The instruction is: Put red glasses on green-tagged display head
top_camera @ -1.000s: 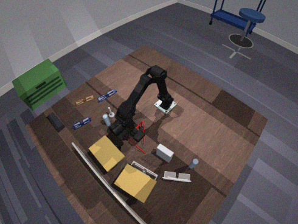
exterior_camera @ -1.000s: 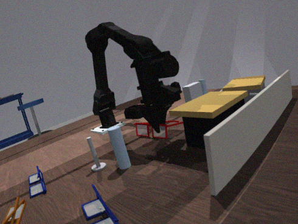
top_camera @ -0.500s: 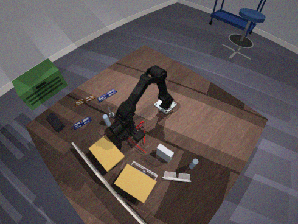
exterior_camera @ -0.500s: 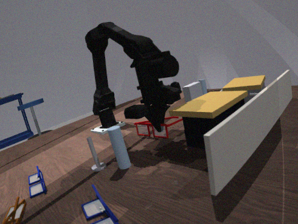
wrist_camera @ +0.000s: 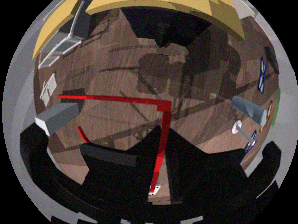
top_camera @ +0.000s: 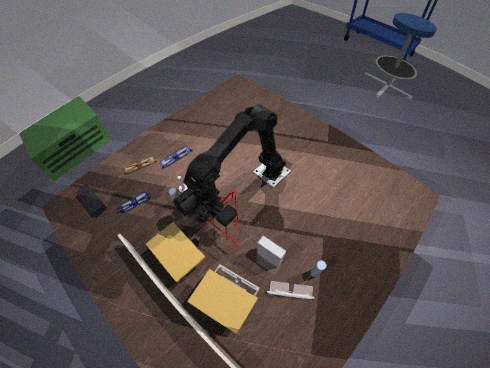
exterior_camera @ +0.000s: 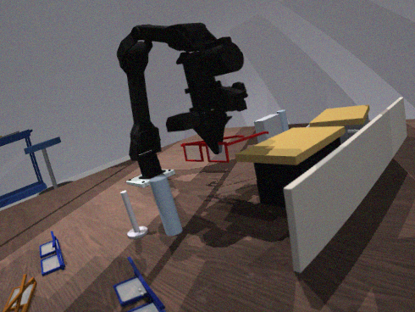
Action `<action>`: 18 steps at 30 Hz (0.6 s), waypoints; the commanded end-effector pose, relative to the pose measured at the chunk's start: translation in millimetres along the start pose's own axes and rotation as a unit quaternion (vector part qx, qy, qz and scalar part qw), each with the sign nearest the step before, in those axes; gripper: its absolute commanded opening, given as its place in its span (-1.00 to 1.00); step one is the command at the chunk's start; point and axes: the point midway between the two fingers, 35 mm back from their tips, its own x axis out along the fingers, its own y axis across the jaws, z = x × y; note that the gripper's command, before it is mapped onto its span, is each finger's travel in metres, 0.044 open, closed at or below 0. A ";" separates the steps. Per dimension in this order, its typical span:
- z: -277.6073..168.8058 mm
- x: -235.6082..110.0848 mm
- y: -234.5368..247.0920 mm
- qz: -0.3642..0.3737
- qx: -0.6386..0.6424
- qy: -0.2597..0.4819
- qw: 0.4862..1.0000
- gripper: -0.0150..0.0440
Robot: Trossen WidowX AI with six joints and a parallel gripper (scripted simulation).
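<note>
a brown wooden tabletop fills the middle of the top view. the black arm [exterior_camera: 137, 106] stands centre frame in the exterior view, bent over and down. right of it sit two yellow-topped blocks [exterior_camera: 292, 144] behind a long pale board [exterior_camera: 339, 186]. the gripper [exterior_camera: 213, 146] is clenched on the red glasses [exterior_camera: 195, 153], grasping them at the frame, lifted off the table at centre frame. a pale blue cylinder [exterior_camera: 167, 205] and a thin white post [exterior_camera: 131, 214] stand lower left.

At your ten o'clock sits a green crate [top_camera: 65, 137]; at one o'clock, a blue stool [top_camera: 414, 25] beside a blue cart [top_camera: 376, 29].
</note>
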 end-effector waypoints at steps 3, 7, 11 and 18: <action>-1.1 -28.1 1.5 -0.001 0.002 -0.004 1.000 -0.49; -3.6 -34.6 3.7 -0.001 0.002 -0.004 1.000 -0.49; -2.7 -34.8 1.2 -0.002 -0.014 -0.004 1.000 -0.49; 2.5 -35.8 -15.8 -0.003 -0.101 -0.004 0.995 -0.49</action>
